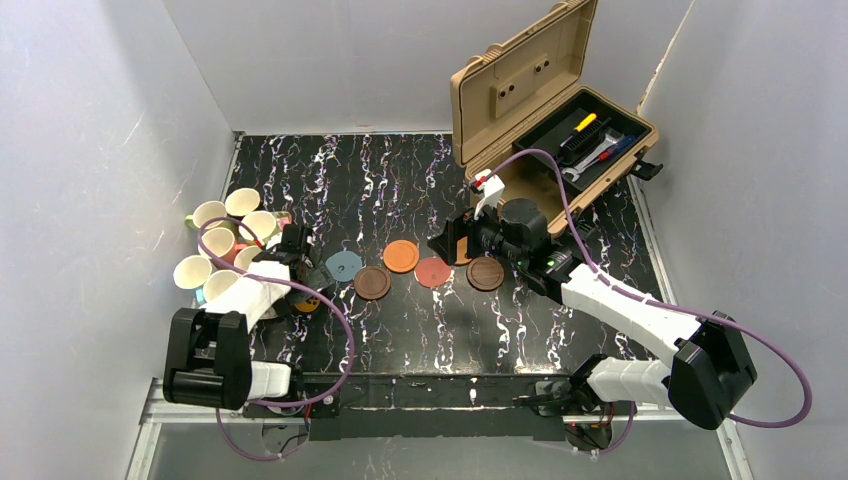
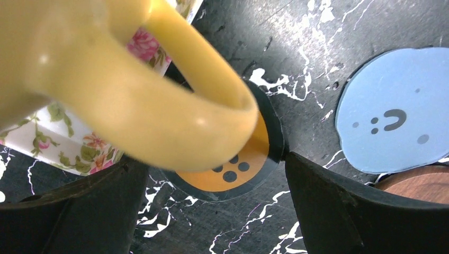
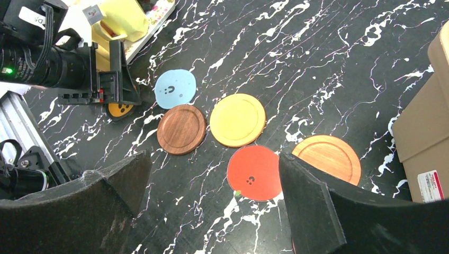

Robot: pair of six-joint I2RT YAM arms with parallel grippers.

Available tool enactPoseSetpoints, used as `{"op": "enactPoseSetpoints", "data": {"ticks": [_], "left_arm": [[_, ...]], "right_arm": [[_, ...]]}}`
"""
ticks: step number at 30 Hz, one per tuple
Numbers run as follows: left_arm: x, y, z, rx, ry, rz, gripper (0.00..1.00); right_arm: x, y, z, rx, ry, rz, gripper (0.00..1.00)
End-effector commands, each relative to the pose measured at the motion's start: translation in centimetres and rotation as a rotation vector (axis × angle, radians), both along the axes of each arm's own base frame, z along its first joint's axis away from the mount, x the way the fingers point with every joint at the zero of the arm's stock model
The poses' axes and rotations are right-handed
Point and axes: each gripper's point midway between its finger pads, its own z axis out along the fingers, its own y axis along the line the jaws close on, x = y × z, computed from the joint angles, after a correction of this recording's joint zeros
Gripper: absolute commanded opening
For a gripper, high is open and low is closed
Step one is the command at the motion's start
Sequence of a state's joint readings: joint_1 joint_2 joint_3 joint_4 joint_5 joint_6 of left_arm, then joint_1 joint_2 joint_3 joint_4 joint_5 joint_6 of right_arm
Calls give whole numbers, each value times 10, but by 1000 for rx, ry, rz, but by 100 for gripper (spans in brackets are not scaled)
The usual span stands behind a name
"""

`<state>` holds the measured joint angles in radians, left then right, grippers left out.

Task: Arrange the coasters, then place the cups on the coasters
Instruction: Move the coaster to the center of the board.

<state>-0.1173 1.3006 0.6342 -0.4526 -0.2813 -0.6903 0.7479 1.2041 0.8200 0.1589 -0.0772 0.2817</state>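
Note:
Several coasters lie in a loose row mid-table: grey-blue, dark brown, orange-brown, red and another brown one. An orange coaster with a dark paw mark lies under my open left gripper, between its fingers. A yellow cup's handle looms blurred close to the left wrist camera, not gripped. The cups cluster on the floral tray at the left. My right gripper hangs open above the table beside the red coaster, holding nothing.
The floral tray borders the left gripper's left side. An open tan tool case with tools stands at the back right, its side close to the right gripper. White walls enclose the table on three sides.

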Motion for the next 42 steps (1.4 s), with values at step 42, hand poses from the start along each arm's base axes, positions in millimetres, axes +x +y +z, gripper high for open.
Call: {"op": "enactPoseSetpoints", "data": {"ticks": [42], "left_arm": [[-20,-39,-17,-132,113,-151,83]], "right_arm": [[4,1,6,21,-39,-5,99]]}}
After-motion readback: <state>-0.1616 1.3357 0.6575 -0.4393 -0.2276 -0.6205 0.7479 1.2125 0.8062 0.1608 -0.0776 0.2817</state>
